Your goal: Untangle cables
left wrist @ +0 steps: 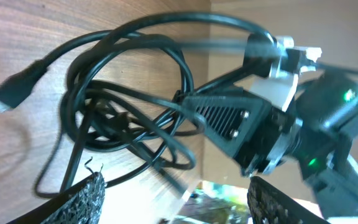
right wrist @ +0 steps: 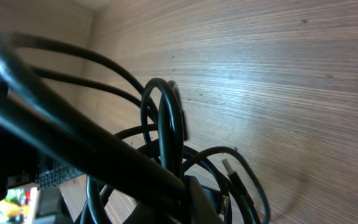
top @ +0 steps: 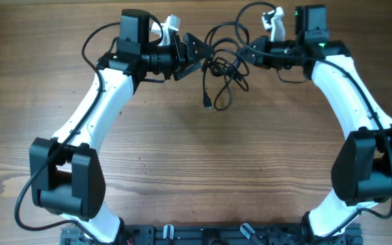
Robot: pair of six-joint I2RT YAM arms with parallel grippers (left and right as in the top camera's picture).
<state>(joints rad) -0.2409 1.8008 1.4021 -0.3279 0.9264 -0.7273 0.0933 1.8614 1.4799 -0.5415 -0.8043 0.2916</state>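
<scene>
The cables (top: 224, 73) are a tangle of thin black cords at the back middle of the wooden table, with one plug end (top: 208, 103) trailing toward the front. My right gripper (top: 246, 53) is shut on the right side of the tangle and holds part of it up. In the right wrist view the cords (right wrist: 166, 124) loop tightly round the jaws (right wrist: 194, 196), and a USB plug (right wrist: 229, 169) shows. My left gripper (top: 198, 56) is open just left of the tangle. In the left wrist view its fingers (left wrist: 176, 185) are spread wide and empty, below the loops (left wrist: 123, 118).
Both white arms reach in from the front corners toward the back middle. The right gripper's black body (left wrist: 241, 127) shows close in front of the left wrist camera. The table's top runs on behind the tangle.
</scene>
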